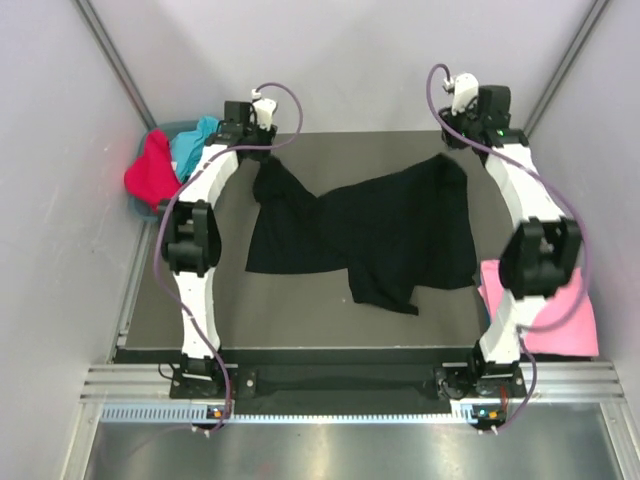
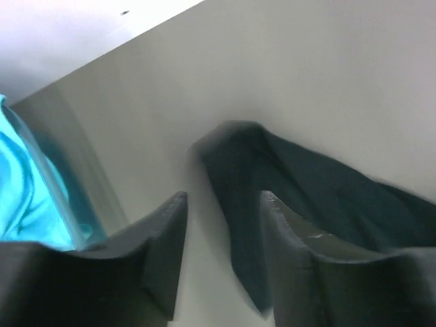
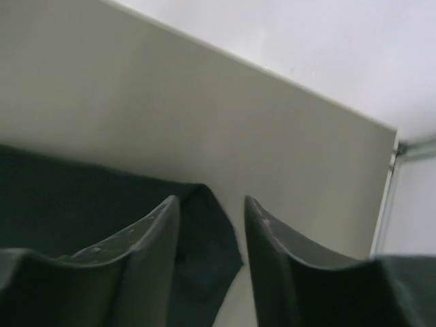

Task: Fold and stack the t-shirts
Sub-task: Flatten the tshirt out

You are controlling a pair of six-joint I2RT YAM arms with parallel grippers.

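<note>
Left gripper (image 2: 223,201) and right gripper (image 3: 211,204) both stand with jaws apart, pinching nothing, each above a far corner of the large black cloth t-shirt (image 1: 400,230).

Nearest, a flat pink cloth t-shirt (image 1: 570,320) lies at the right edge of the dark counter (image 1: 300,310), beside the right arm; across the middle of the counter the black t-shirt lies rumpled and spread; past the far-left corner a red cloth t-shirt (image 1: 150,170) and a turquoise cloth t-shirt (image 1: 190,145) sit bunched, touching.
</note>
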